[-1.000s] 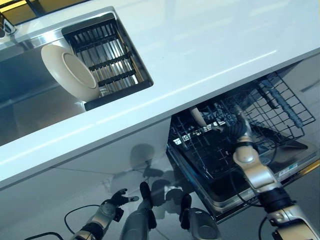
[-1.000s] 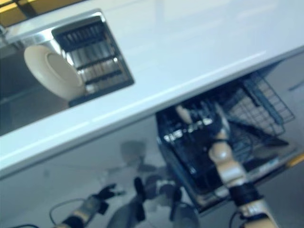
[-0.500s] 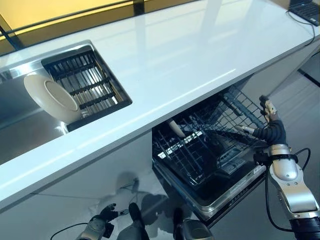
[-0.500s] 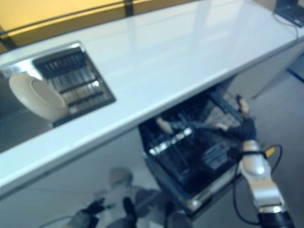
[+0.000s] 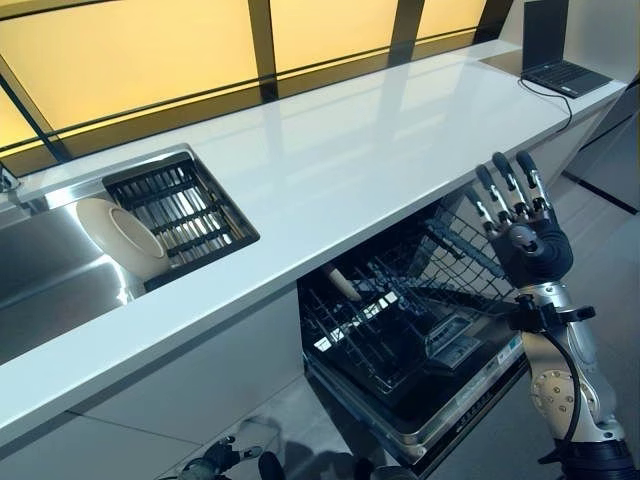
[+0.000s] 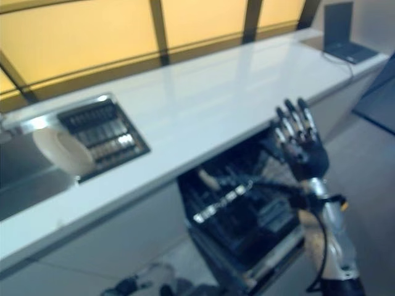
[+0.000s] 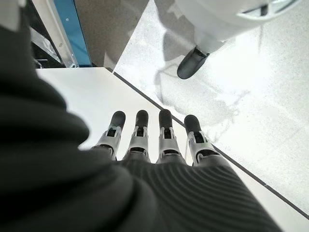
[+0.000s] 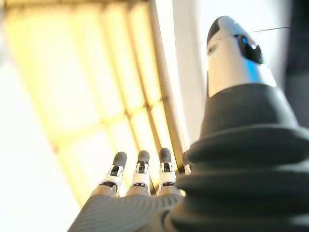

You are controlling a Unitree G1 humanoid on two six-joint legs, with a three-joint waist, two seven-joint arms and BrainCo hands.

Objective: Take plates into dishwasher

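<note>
A row of warm yellow window panels [image 5: 130, 55] runs behind the long glossy white tabletop [image 5: 360, 140] in front of you, with a dark open laptop [image 5: 555, 50] sitting at its far right end. At the left, a stainless steel sink [image 5: 45, 265] is set into the tabletop, and a black slatted drying rack [image 5: 185, 205] lies across its right part. The one round cream plate [image 5: 120, 238] you can see stands on edge in the sink, leaning against the left side of that rack. Below the tabletop edge, the open dishwasher [image 5: 440, 395] has its dark wire rack [image 5: 400, 300] pulled out; a pale upright piece shows at the rack's back left, too unclear to name. Your right robot hand [image 5: 527, 232] is raised above the right side of the wire rack, well apart from the plate, with its fingers [image 5: 505, 190] straight, spread and pointing up, holding nothing. Your left robot hand [image 7: 159, 145] hangs low near the pale speckled floor [image 7: 251, 87], its fingers extended and relaxed, also empty.
</note>
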